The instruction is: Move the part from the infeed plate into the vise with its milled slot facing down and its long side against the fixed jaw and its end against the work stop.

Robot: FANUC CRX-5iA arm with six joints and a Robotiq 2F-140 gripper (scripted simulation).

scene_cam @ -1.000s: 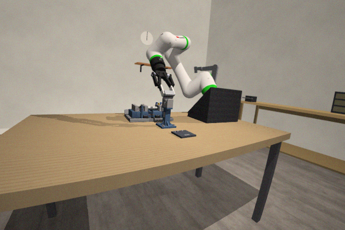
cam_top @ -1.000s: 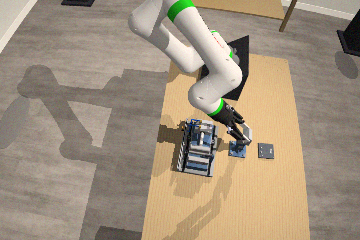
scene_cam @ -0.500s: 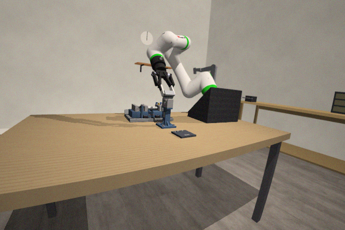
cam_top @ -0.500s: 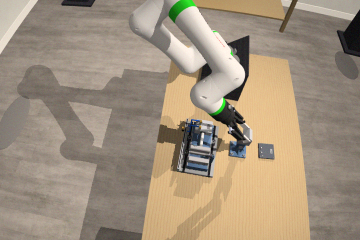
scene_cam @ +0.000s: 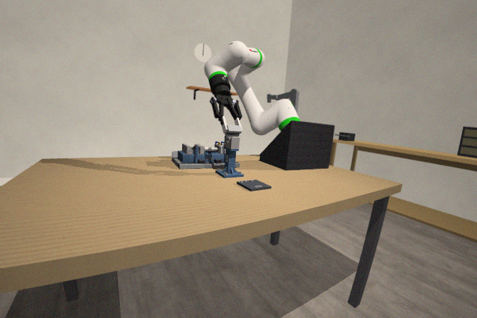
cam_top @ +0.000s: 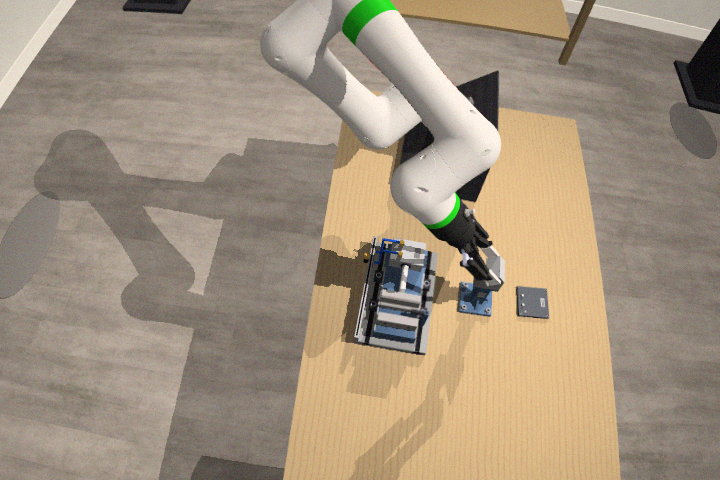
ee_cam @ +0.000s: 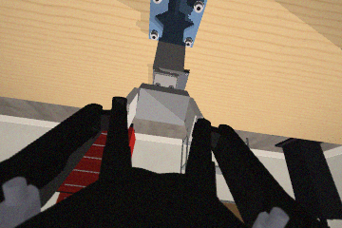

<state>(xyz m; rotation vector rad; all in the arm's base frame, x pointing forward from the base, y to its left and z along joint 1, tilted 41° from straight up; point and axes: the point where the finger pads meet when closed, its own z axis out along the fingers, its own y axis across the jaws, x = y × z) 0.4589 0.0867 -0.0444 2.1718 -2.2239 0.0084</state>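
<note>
The part (scene_cam: 232, 135) is a light grey block. It hangs upright from my gripper (scene_cam: 232, 125), which is shut on its upper end. Its lower end is right at the top of the blue V-block (scene_cam: 229, 165); I cannot tell whether they touch. In the wrist view the part (ee_cam: 162, 105) sits between my two black fingers, and the V-block (ee_cam: 176, 19) lies straight beyond it. From above, the part (cam_top: 494, 266) is over the V-block (cam_top: 475, 300). The dark infeed plate (cam_top: 532, 301) lies empty to the right. The vise (cam_top: 397, 294) stands to the left with its jaws open.
The black wedge-shaped robot base (scene_cam: 297, 145) stands behind the V-block. The infeed plate (scene_cam: 254, 185) lies flat in front of the V-block, and the vise (scene_cam: 197, 154) is beside the V-block on its left. A second table (scene_cam: 415, 154) stands to the right.
</note>
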